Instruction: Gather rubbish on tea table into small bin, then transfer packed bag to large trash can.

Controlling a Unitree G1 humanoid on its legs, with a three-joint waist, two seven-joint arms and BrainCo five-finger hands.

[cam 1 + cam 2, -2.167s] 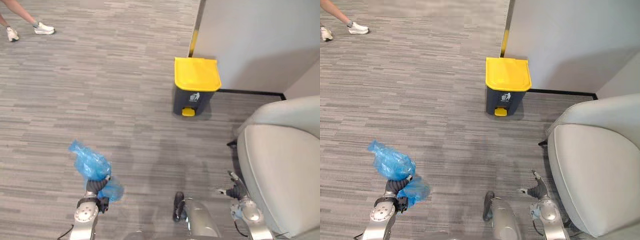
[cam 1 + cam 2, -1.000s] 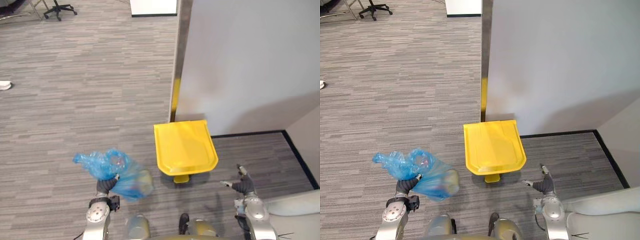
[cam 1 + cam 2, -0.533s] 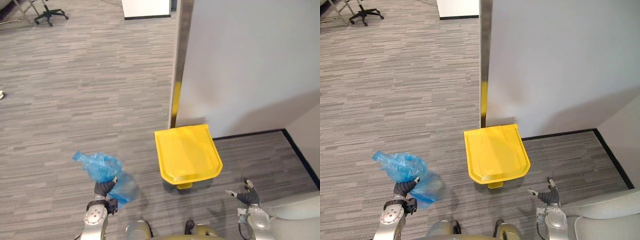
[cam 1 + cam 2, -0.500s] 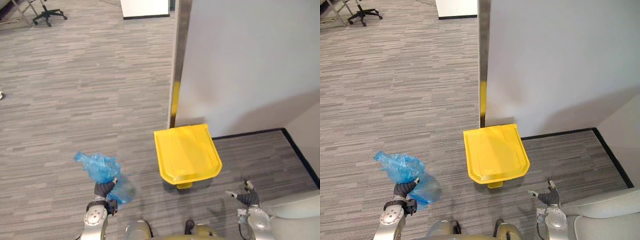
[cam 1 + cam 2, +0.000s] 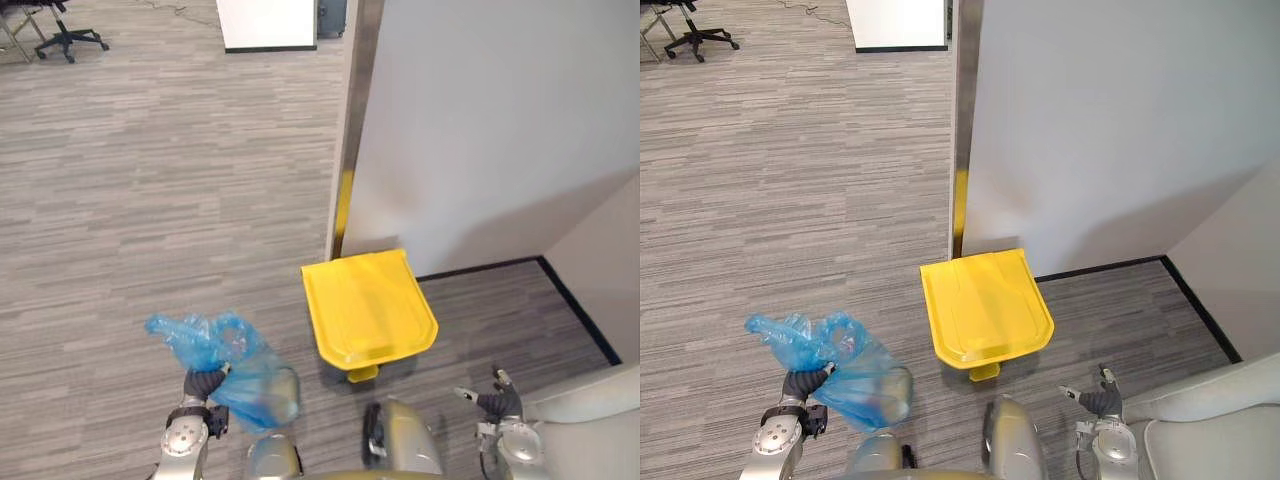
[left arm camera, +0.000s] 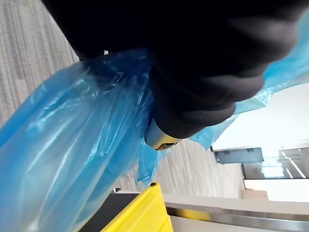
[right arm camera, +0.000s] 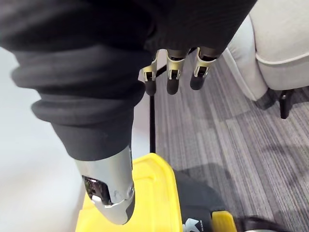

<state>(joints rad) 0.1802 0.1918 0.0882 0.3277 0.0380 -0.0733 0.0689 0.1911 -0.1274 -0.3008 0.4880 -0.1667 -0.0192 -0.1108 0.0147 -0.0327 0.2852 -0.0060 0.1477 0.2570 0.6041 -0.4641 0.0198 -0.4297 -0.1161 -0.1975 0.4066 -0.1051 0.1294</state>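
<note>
Left eye view first, from the left: my left hand (image 5: 204, 384) is low and to the left of the dark bin with the yellow flip lid (image 5: 368, 308). Its fingers are curled tight round the gathered neck of a thin, crinkled blue plastic bag (image 5: 256, 388). The loose mouth of the bag flares out on the side away from the bin. The filled belly hangs on the side towards it, clear of the carpet and apart from the lid.

I judge the bag to be light, soft and slippery, with no shape of its own, so it is likely to swing and sag as I move. The film could tear if it snags on the lid's edge. The bunched neck is the right place to hold it, and that is where the grip is. A few pale lumps show through the film, but I cannot tell what they are.

The bin stands against the white partition wall (image 5: 480, 130) with its lid down flat, so whatever is in it is hidden. The lid must be raised before the bag can go in.

To the right of the bin, my right hand (image 5: 496, 402) hangs empty, and the right wrist view shows its fingers (image 7: 173, 77) straight and relaxed. Further right of the bin is a pale grey upholstered armchair (image 5: 600, 430).
</note>
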